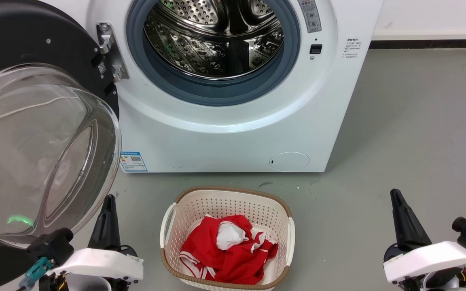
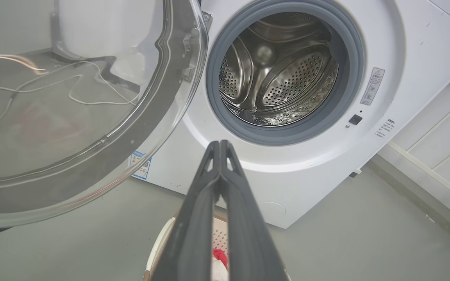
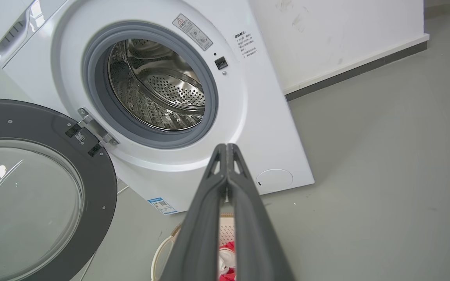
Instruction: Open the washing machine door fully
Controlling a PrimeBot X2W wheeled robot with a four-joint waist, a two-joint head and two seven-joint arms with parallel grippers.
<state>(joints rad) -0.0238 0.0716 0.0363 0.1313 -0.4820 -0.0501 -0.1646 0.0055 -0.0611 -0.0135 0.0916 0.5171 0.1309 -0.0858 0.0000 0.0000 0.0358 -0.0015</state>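
Hanging wide open on its hinge, washing machine door (image 1: 43,133) sits left of the exposed steel drum (image 1: 217,40), glass bowl bulging toward the robot. Left gripper (image 1: 109,200) near the door's lower rim, right gripper (image 1: 395,195) well apart. Both have fingers pinched together, empty. Laundry basket (image 1: 217,204) with red garment (image 1: 233,262) between them.

Left gripper (image 1: 110,204): two long dark-grey fingers (image 2: 193,218) tapering to point, triangular cut-outs near tips. Glossy white wrist shell (image 1: 99,262) with small dark screws; black camera block (image 1: 53,244); teal connector (image 1: 39,268). Right gripper (image 1: 398,200): same fingers, wrist shell, camera block; thin yellow cables (image 1: 462,277) under shell.
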